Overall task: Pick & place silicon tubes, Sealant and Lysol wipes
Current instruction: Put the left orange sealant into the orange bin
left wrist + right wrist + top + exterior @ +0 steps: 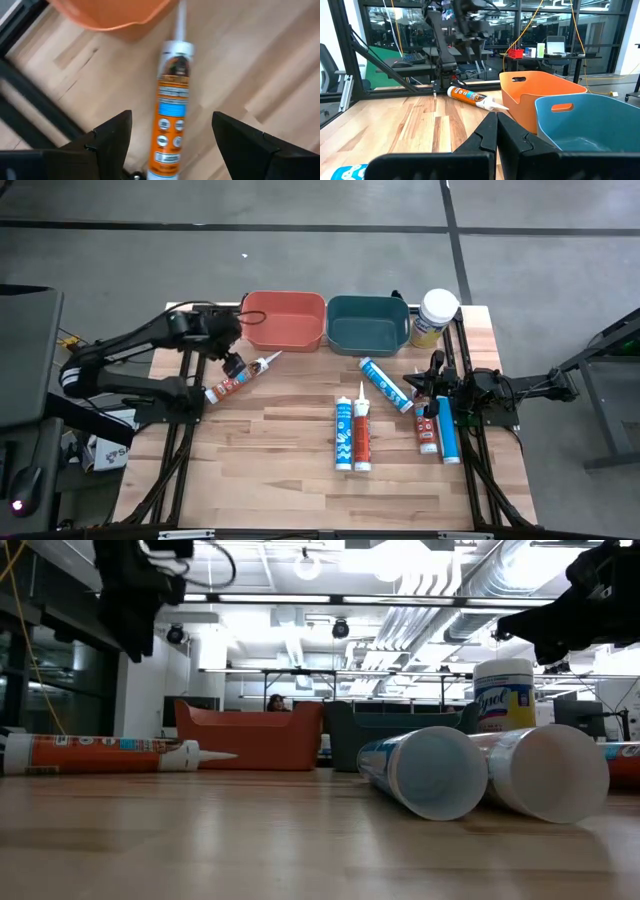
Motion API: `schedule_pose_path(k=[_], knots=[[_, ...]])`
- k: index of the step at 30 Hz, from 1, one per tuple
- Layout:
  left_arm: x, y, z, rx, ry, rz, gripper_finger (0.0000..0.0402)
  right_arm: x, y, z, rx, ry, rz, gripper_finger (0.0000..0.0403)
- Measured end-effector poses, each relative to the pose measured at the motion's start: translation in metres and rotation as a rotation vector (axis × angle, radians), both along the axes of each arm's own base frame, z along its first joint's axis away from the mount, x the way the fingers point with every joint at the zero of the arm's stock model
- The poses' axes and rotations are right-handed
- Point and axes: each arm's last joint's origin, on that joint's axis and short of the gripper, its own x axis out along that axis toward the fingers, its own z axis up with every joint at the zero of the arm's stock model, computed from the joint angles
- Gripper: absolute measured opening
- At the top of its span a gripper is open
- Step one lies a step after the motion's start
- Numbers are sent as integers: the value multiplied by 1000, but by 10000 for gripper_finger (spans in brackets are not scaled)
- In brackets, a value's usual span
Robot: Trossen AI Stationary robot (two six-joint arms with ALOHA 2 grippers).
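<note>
Nothing is binned yet: my left gripper (170, 145) hangs open over the orange tube (171, 105) beside the orange bin (285, 320); my right gripper (496, 131) waits closed; the wipes (435, 317) stand beside the teal bin (367, 323)

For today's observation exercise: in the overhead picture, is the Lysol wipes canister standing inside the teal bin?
No: the Lysol wipes stand on the table just outside the teal bin, beside its right end.
</note>
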Motion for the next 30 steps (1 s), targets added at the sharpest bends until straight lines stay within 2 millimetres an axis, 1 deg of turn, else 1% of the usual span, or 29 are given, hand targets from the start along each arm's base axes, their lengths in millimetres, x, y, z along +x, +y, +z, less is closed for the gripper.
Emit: schedule_pose_path(k=[5, 9, 17, 20, 25, 30], knots=[[13, 20, -16, -43, 88, 56, 268, 0, 0, 0, 0, 0, 0, 1], [23, 30, -29, -73, 152, 52, 268, 0, 0, 0, 0, 0, 0, 1], [37, 37, -48, -113, 248, 9, 269, 0, 0, 0, 0, 0, 0, 1], [48, 36, -58, -119, 278, -11, 272, 0, 0, 0, 0, 0, 0, 1], [63, 34, -67, -147, 238, -50, 289, 0, 0, 0, 0, 0, 0, 1], [67, 30, -73, -161, 249, -48, 310, 0, 0, 0, 0, 0, 0, 1]])
